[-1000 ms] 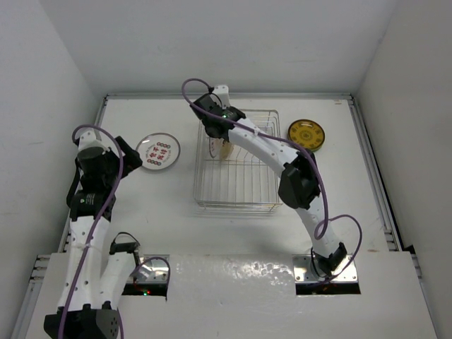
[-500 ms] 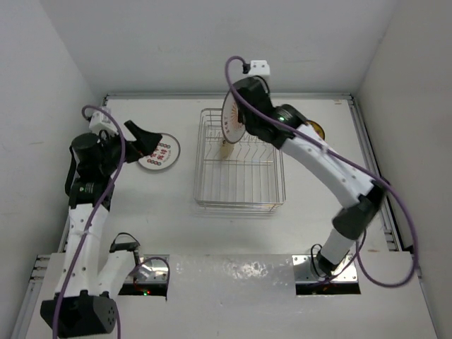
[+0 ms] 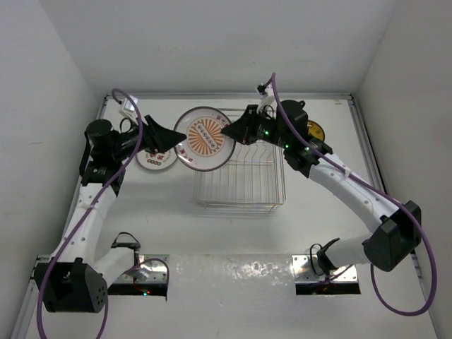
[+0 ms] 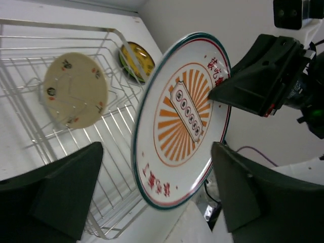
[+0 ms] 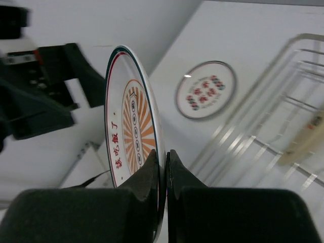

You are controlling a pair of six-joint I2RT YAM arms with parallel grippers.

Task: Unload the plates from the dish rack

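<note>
– Which plate first?
– The sunburst plate (image 3: 203, 138): white, orange rays, dark green rim. Lifted in the air, face tilted upward, above the far left corner of the dish rack (image 3: 244, 185). Pinched at its right edge by the right gripper (image 3: 229, 131).
– And the rest?
– Cream plate (image 4: 74, 89) propped inside the silver wire rack (small dark motifs around its rim). White plate with red marks (image 3: 157, 159) flat, left of the rack. Yellow plate (image 3: 313, 131) flat on the right, partly hidden.
</note>
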